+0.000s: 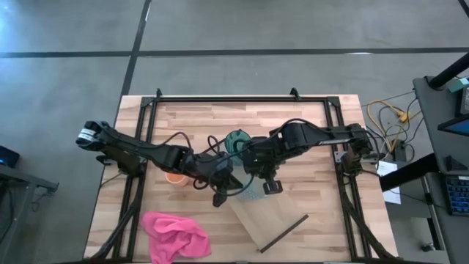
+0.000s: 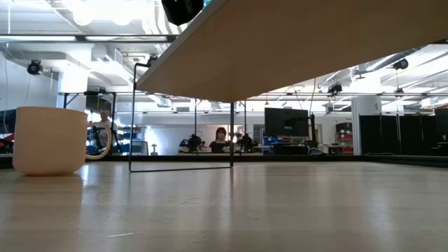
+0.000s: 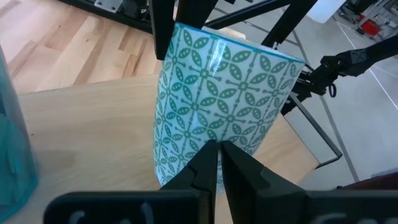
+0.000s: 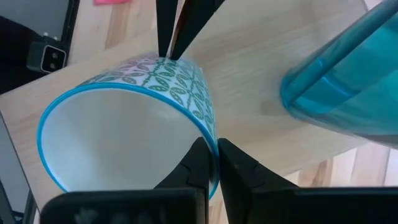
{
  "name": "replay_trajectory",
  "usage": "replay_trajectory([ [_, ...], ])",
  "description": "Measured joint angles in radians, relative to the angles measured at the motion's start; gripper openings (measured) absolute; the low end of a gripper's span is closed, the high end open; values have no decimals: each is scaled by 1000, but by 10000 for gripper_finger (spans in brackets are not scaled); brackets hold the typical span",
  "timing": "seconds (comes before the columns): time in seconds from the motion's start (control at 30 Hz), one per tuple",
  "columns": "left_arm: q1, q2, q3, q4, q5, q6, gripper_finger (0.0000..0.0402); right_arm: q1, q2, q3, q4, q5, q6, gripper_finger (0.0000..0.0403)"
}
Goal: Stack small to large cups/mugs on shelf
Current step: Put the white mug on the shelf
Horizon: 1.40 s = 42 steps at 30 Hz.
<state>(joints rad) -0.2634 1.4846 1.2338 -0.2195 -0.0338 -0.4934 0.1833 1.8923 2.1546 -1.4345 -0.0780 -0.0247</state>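
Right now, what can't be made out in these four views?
High view: the arms cover most of the patterned cup and the tumbler.
Low view: the shelf shows only its underside, hiding whatever stands on it.
Left wrist view: the picture's edge cuts off the tumbler; the left gripper hides the cup's base.

The right gripper [image 4: 217, 155] pinches the patterned cup's [image 4: 124, 137] rim (blue-edged); the teal tumbler [image 4: 342, 87] lies at two o'clock.
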Motion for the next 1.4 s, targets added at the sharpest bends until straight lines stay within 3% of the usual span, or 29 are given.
replay_trajectory([
  [1.4, 0, 3, -2, -43, -4, -16, 8, 0, 0, -12, 70, -8, -4, 13],
])
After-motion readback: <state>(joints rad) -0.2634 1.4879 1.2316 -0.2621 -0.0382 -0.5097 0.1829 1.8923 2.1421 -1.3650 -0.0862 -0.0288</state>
